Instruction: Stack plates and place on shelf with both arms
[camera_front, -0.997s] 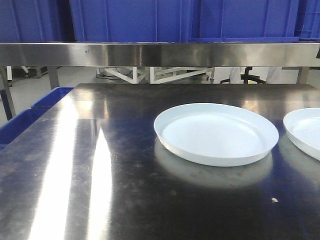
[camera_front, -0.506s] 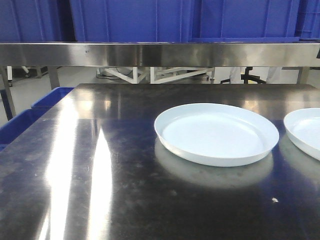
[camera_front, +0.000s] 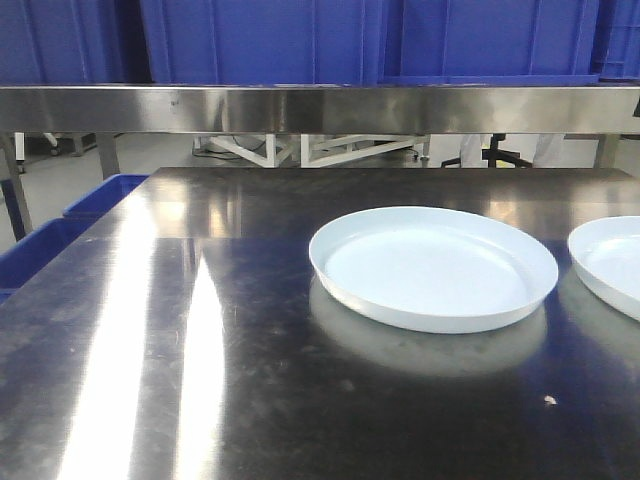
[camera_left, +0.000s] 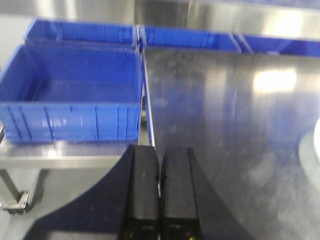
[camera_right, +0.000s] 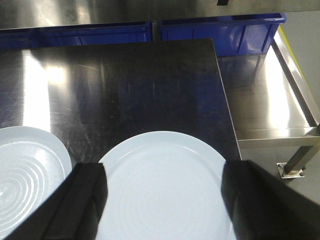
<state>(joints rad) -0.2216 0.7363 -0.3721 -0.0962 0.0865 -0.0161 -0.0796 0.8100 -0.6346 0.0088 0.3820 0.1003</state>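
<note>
A dark, scuffed stainless-steel bench (camera_front: 200, 330) throws back broad streaks of ceiling light. Along its far side runs a brushed steel shelf (camera_front: 320, 107) carrying large blue plastic crates (camera_front: 260, 40). Through the gap beneath the shelf, a white tubular frame (camera_front: 330, 148) and pale floor show. Open blue plastic bins (camera_left: 70, 95) sit lower, just beside the bench's left edge, and more of them line its far edge. On the right the bench ends at a lower steel ledge (camera_right: 270, 100) with a square leg. One large round shallow plate of glossy white (camera_front: 433, 268) lies flat on the bench, right of its middle. A second identical white plate (camera_front: 610, 262) lies near it on the right, rims apart, and the front view cuts it off. The right gripper (camera_right: 162, 200) hangs over this second plate with its two black fingers spread wide, one finger over each side of the rim. They do not touch the plate. The first plate lies just to its left. The left gripper (camera_left: 159, 195) has its black fingers pressed together with nothing between them. It hovers above the bench's left edge, close to the nearest blue bin. Only a pale sliver of plate shows at the far right of its view, well apart from it.
</note>
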